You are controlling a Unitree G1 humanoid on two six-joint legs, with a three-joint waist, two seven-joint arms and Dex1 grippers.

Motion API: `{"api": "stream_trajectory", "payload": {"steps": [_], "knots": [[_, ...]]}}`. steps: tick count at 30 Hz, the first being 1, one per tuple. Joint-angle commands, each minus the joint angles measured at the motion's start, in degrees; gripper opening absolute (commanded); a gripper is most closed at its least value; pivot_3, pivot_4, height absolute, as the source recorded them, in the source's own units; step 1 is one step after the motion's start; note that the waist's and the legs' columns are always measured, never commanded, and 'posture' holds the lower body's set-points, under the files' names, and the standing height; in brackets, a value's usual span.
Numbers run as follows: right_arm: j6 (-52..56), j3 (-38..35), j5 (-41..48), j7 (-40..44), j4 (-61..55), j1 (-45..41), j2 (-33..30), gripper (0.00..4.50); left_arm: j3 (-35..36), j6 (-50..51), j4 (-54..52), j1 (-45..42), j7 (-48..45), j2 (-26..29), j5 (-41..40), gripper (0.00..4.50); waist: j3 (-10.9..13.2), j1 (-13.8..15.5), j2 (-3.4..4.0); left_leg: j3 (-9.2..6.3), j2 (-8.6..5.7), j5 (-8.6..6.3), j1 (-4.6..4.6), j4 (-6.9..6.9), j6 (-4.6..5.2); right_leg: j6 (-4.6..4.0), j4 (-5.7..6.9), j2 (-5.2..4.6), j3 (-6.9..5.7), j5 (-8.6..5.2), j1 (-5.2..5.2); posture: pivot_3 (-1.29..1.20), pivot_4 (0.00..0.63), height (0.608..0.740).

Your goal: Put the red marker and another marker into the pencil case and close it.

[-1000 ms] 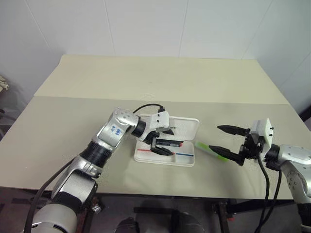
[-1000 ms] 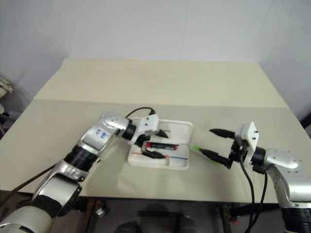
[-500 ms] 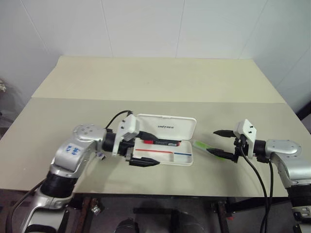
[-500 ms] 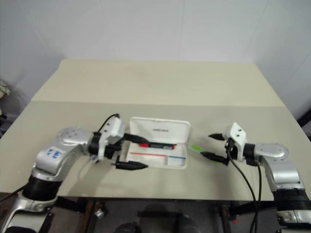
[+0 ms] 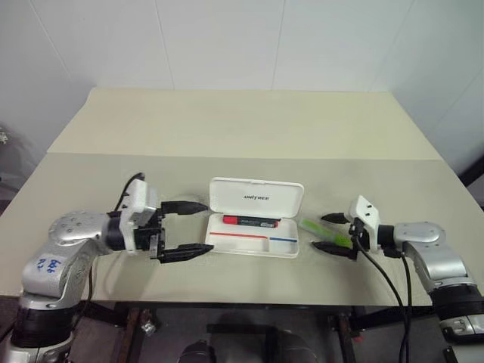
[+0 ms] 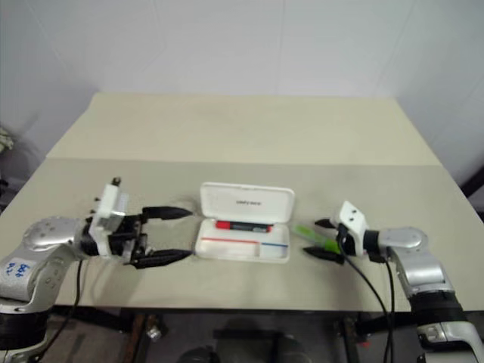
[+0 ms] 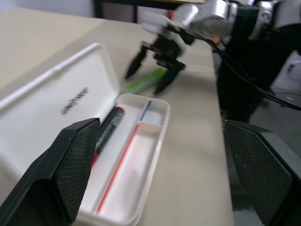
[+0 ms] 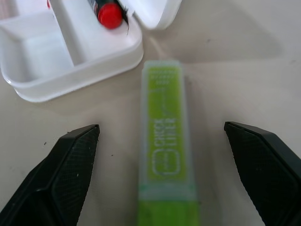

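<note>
Since a second ago, the left gripper (image 5: pixel 184 228) has been pulling back out of the pencil case (image 5: pixel 255 218) and is now hovering just beside the case's left end, its two black fingers spread wide and holding nothing. Meanwhile the right gripper (image 5: pixel 333 232) has been sinking toward the table (image 5: pixel 227 121) and is now sitting low on the case's right side, its fingers also spread wide, one on each side of the light-green marker (image 8: pixel 167 141) without gripping it. That green marker is lying flat on the table, just beside the right end of the case. Inside the case, the red marker (image 5: pixel 249 221) is lying in the compartment next to the raised lid. Its red end is pointing toward the left gripper.
</note>
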Motion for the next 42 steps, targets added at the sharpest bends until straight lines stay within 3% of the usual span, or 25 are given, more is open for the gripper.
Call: {"api": "stream_trajectory", "payload": {"steps": [1, 9, 12, 21, 33, 42], "knots": [[0.44, -0.43, -0.11, -1.70, -2.19, 0.81, 0.64, 4.50, 3.63, -3.88, 2.15, 0.92, -2.18, 1.86, -2.09, 4.47, 0.00, -0.01, 0.00, 0.01, 0.00, 0.00, 0.00, 0.00, 0.00, 0.00, 0.00, 0.00, 0.00, 0.00, 0.00, 0.00, 0.150, 0.740], [2.28, 0.03, -1.07, -5.38, -3.21, 2.34, 1.44, 4.50, 7.73, -5.25, 8.24, 3.30, -9.14, 5.02, -7.50, 4.47, -0.03, -0.43, -0.04, 0.04, 0.05, -0.02, 0.09, -0.02, -0.02, -0.08, 0.05, 0.02, -0.01, -0.04, 0.00, 0.00, 0.150, 0.740], [3.50, 0.29, -2.14, -7.72, -2.34, 1.99, 1.86, 3.91, 8.09, -6.67, 10.84, 4.40, -12.92, 6.70, -7.52, 4.50, -0.09, -0.66, -0.14, 0.03, 0.06, -0.02, 0.10, -0.02, -0.03, -0.09, 0.06, 0.01, -0.03, -0.04, 0.00, 0.00, 0.150, 0.740], [5.18, -0.19, -1.53, -8.48, -2.63, 1.40, 2.15, 1.11, 9.50, -10.80, 16.04, 5.16, -19.02, 9.08, -7.56, 4.50, -0.13, -1.24, -0.21, 0.08, 0.03, 0.11, 0.09, -0.02, 0.01, -0.28, -0.03, -0.10, -0.06, 0.00, 0.03, 0.00, 0.150, 0.740], [0.99, -4.54, -1.22, -12.69, -0.58, -7.79, 1.75, 1.12, 11.38, -14.29, 18.42, 7.41, -18.58, 11.42, -7.32, 4.50, -0.04, -1.60, -0.06, 0.10, 0.06, 0.02, 0.00, -0.16, -0.04, -0.26, 0.04, -0.10, -0.13, 0.01, -0.17, 0.00, 0.150, 0.740], [1.24, -5.90, 0.86, -13.68, -6.48, -16.81, 2.04, 1.12, 11.33, -14.89, 18.59, 6.92, -18.33, 11.14, -7.80, 4.50, -0.02, -1.46, -0.03, 0.23, 0.10, -0.06, -0.13, -0.36, -0.07, -0.21, 0.08, -0.07, -0.13, -0.02, -0.36, 0.00, 0.150, 0.740]]}}
